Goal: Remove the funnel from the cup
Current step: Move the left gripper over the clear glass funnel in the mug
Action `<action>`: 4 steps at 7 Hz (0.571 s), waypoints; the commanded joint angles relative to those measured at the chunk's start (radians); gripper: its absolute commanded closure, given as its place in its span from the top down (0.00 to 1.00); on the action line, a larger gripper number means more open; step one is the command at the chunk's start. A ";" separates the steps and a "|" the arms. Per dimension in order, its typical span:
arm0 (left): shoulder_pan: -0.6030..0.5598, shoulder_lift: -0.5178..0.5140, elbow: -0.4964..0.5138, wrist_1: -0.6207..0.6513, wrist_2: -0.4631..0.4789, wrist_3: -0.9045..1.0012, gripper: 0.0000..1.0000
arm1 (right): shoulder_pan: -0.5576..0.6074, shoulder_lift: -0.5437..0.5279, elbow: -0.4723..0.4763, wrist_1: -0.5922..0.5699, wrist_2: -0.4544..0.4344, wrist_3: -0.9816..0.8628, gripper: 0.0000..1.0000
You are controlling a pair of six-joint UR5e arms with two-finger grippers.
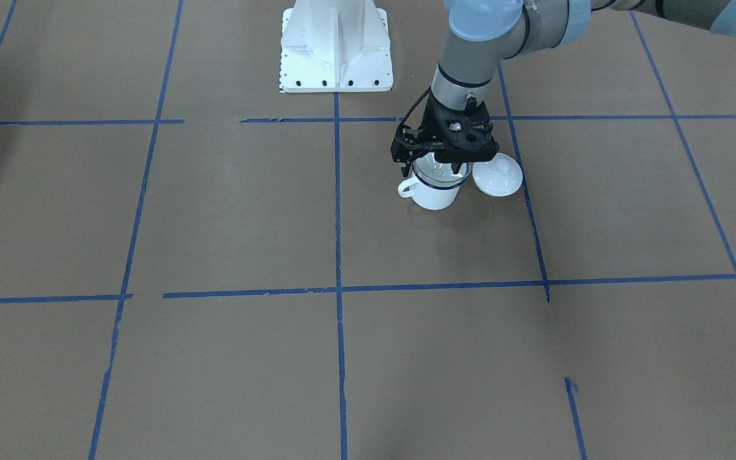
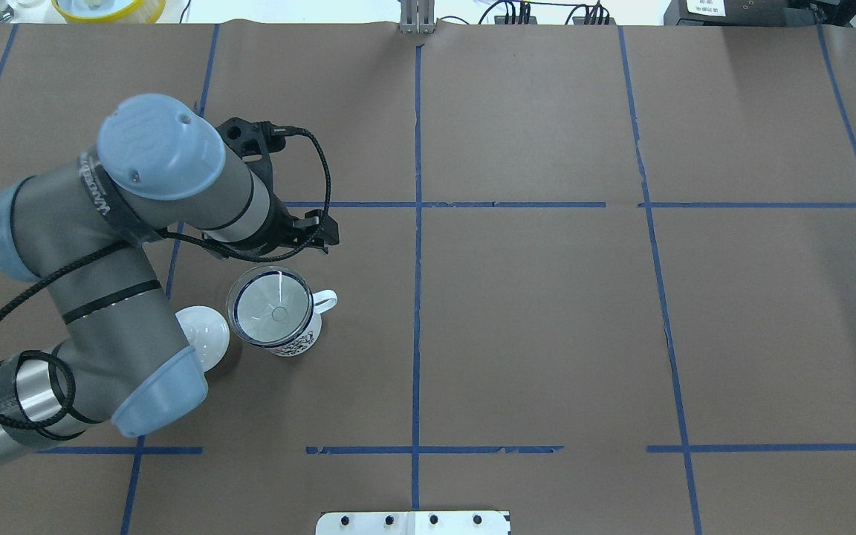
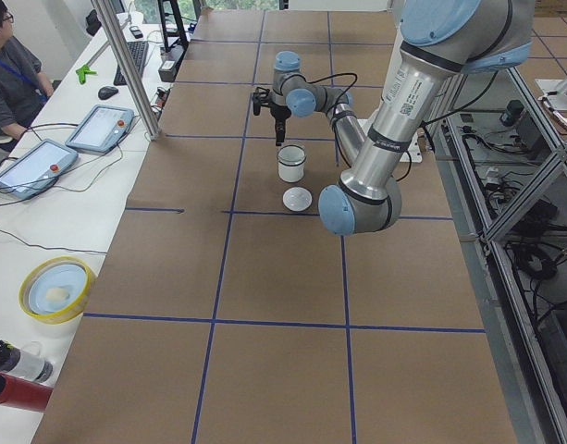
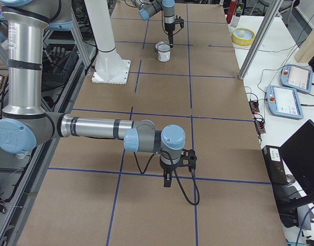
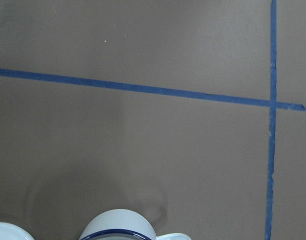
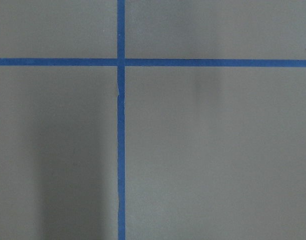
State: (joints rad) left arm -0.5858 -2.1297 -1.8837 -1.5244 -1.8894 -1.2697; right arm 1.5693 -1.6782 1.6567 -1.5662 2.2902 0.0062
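Brown table (image 1: 227, 211) ruled with blue tape (image 1: 338, 211), then a funnel (image 1: 439, 174) sitting in a cup (image 1: 433, 197) under the left gripper (image 1: 450, 167).

From the front, the clear funnel rests in the white cup and the left gripper hangs right over them; I cannot tell whether its fingers are spread or closed, or touching the funnel. A white lid (image 1: 498, 177) lies just beside the cup. From overhead, the left arm (image 2: 153, 186) covers the gripper, and the funnel's round rim fills the cup's mouth. From the left end, the gripper points down close above the cup. From the right end, the right gripper (image 4: 167, 183) hangs low over the table, well apart from the cup, its fingers too small to judge. The left wrist camera catches only parts of the blue-rimmed cup and the lid at its bottom edge. The right wrist camera sees only tape and table.
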 commanded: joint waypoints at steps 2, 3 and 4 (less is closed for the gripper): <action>0.040 -0.001 0.026 0.001 0.009 -0.010 0.87 | 0.000 0.000 0.000 0.000 0.000 0.000 1.00; 0.041 -0.001 0.025 0.001 0.007 -0.010 0.82 | 0.000 0.000 0.000 0.000 0.000 0.000 1.00; 0.041 -0.001 0.022 0.003 0.007 -0.011 0.49 | 0.000 0.000 0.000 0.000 0.000 0.000 1.00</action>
State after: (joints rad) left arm -0.5460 -2.1308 -1.8600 -1.5229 -1.8818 -1.2797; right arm 1.5693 -1.6782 1.6567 -1.5662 2.2902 0.0061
